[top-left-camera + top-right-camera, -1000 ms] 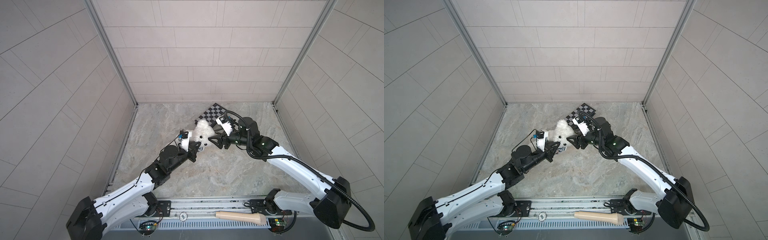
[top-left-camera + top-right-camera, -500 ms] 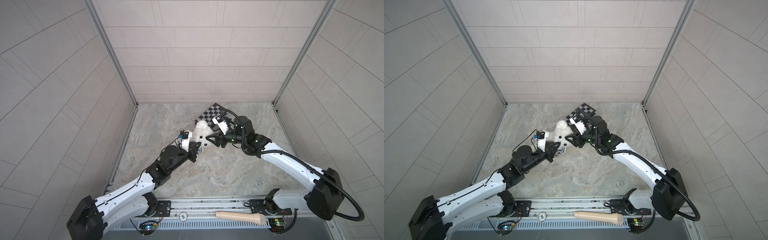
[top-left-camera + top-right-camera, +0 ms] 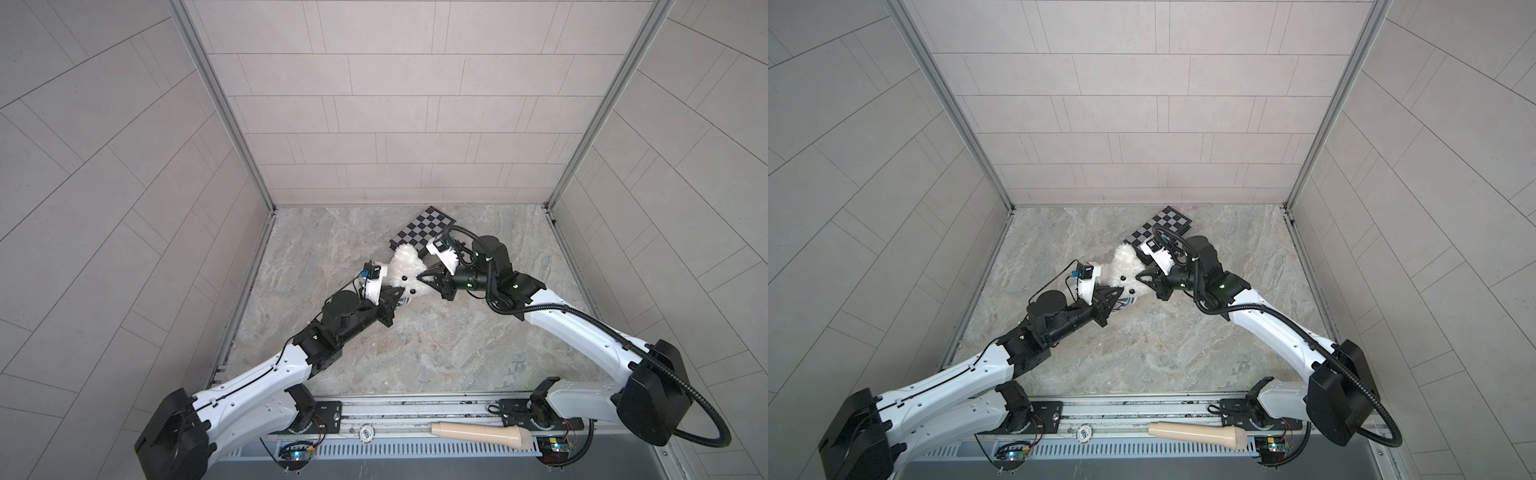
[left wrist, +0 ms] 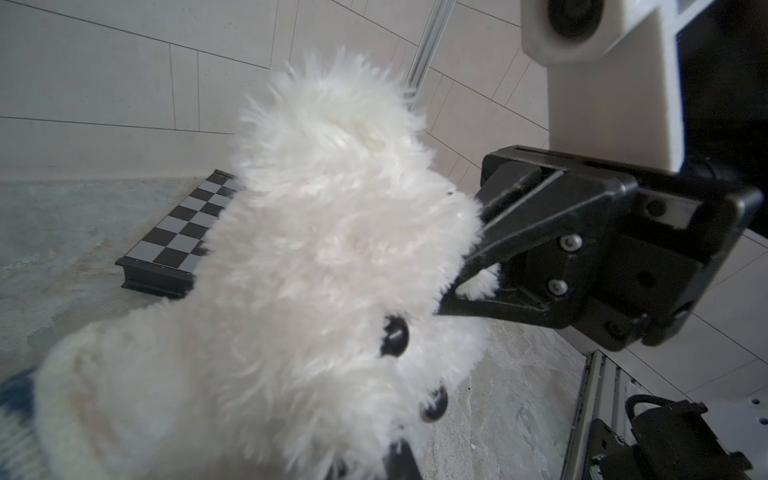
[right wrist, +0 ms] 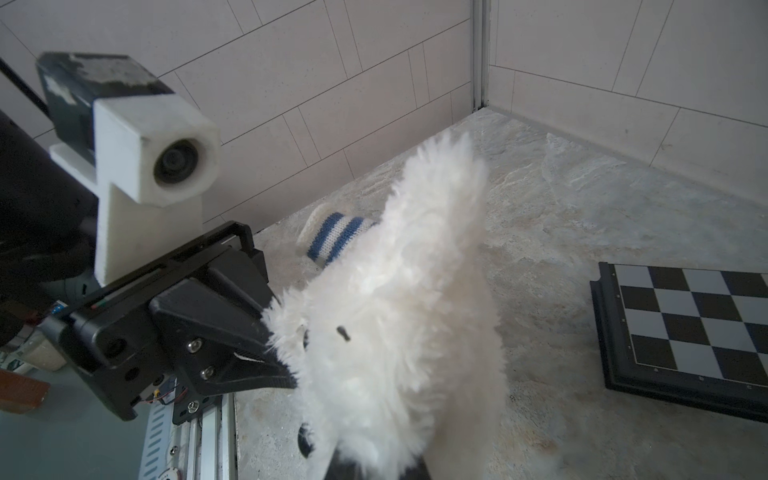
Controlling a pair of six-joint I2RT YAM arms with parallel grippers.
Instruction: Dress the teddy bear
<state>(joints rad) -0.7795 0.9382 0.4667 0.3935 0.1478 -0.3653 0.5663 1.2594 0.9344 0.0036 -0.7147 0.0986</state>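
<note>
Bear (image 3: 405, 270) sits between the two jaws. Right jaws clamp its head fur, likely steadying it for dressing. Left jaws sink into fur opposite, grip unclear, with the shirt (image 5: 337, 236) just beside.

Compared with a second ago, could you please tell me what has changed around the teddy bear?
The right gripper has shut on the teddy bear's fur beside its face; a second ago its jaws stood open there. The left gripper stays at the bear's other side, its grip unclear. The bear's head has shifted slightly toward the front and right; the chessboard has not visibly moved.
</note>
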